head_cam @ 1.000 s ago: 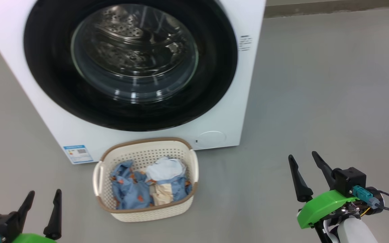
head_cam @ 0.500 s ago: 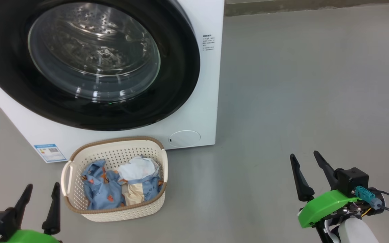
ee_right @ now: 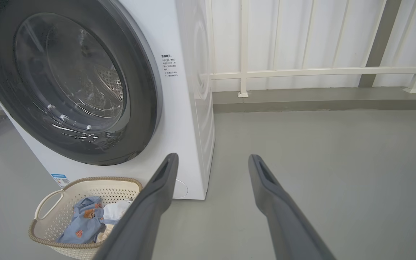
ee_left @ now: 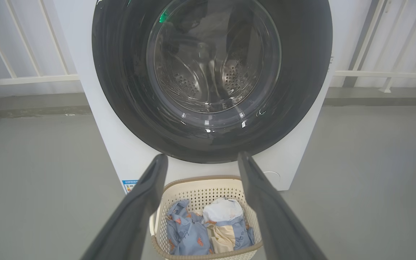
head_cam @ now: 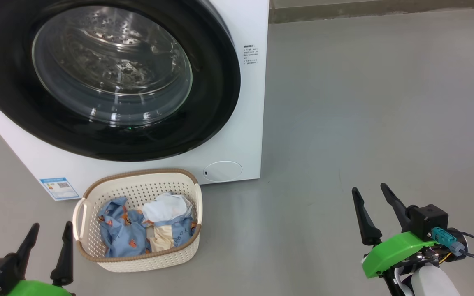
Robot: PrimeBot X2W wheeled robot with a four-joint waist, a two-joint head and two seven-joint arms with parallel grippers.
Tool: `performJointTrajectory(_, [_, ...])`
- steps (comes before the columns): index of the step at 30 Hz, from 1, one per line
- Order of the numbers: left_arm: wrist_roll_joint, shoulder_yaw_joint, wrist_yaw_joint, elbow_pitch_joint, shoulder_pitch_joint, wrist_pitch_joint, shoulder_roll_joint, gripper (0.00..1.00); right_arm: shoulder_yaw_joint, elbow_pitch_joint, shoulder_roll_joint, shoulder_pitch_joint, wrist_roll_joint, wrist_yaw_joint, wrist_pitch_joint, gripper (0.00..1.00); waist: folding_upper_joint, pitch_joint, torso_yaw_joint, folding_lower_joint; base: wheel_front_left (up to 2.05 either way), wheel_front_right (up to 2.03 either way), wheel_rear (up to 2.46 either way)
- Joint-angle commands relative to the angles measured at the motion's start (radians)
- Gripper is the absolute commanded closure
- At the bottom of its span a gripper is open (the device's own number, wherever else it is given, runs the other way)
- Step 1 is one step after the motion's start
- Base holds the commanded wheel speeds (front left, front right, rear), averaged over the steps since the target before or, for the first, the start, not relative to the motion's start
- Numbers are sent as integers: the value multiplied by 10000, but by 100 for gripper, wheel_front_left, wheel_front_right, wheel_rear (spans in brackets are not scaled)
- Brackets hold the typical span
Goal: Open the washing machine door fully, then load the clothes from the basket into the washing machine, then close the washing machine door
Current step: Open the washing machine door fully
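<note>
Both spread wide, empty: left gripper [head_cam: 52, 225] lower left, right gripper [head_cam: 369, 188] lower right. Door [head_cam: 220, 82], upper left, shut; clothes [head_cam: 126, 234] in basket [head_cam: 138, 263] below it. Opening step seems pending: next, reach for door's rim

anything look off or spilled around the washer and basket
Nothing stands out. The door looks shut on the washer, the basket sits upright on the floor in front of it, and the clothes all lie inside it, none spilled.

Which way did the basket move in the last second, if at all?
No. The basket sits as before between the blue label and the round flap; the head camera turned.
</note>
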Motion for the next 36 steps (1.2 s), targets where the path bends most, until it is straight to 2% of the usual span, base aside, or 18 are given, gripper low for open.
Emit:
performJointTrajectory(1, [94, 395, -9, -252, -186, -92, 251, 0, 260, -260, 13, -269, 81, 16, -100, 0, 0, -14, 2, 0, 0, 0, 0])
performJointTrajectory(24, [181, 200, -26, -485, 13, -92, -75, 0, 163, -291, 13, -415, 92, 16, -121, 0, 0, -64, 315, 0, 0, 0, 0])
performJointTrajectory(36, [119, 87, -28, -804, 355, -92, -98, 0, -161, -323, 13, -1441, 863, 16, -101, 0, 0, 88, 662, 0, 0, 0, 0])
